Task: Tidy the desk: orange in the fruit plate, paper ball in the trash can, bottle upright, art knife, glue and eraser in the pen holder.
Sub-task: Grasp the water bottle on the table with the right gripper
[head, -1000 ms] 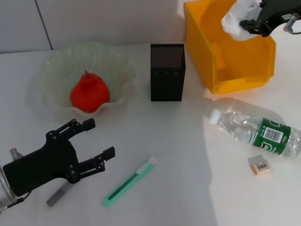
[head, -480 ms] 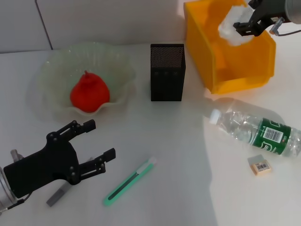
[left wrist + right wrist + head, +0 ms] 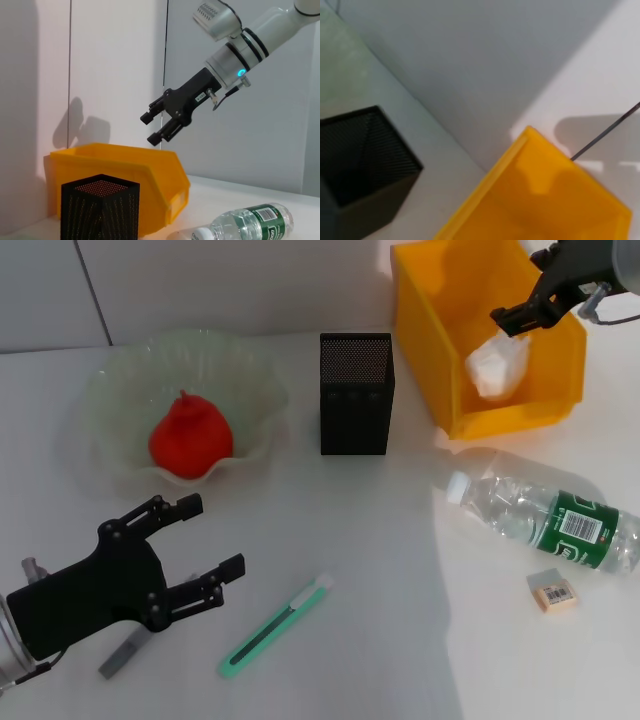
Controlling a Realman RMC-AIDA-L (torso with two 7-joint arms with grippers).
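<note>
At 1 o'clock the right end effector (image 3: 512, 317) hangs open and empty above the yellow trash can (image 3: 440, 360), the paper ball (image 3: 495, 366) lying inside, while the left end effector (image 3: 208, 545) sits open at 8 o'clock over the table (image 3: 380, 580).

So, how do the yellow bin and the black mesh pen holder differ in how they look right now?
The yellow bin is wide, with solid plastic walls and a sloped open front; the pen holder is narrower, upright and square, made of black mesh. The bin has the paper ball inside it, while nothing can be seen standing in the pen holder. The right hand hangs open above the bin, not above the pen holder. Both stand upright with open tops at the back of the desk.
</note>
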